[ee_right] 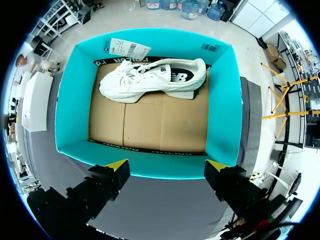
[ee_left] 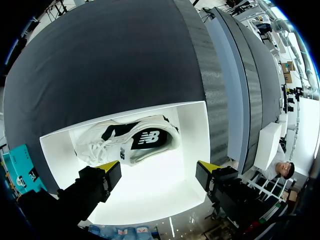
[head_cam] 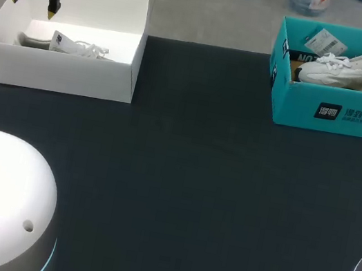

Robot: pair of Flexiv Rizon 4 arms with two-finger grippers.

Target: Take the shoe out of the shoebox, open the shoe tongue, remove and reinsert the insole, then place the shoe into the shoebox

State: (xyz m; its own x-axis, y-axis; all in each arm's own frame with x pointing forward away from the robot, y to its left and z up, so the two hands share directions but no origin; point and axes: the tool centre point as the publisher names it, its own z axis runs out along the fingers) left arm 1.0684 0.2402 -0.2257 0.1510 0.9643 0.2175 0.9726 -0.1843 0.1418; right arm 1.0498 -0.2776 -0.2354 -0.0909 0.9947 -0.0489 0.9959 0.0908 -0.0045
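Fingers apart, the left tool (ee_left: 157, 169) hangs over a white sneaker (ee_left: 127, 142) in the white shoebox (ee_left: 195, 131), the right tool (ee_right: 167, 165) over a second sneaker (ee_right: 152, 80) in the teal shoebox (ee_right: 67, 115); both shoes are probably light and soft, best pinched at the heel collar.
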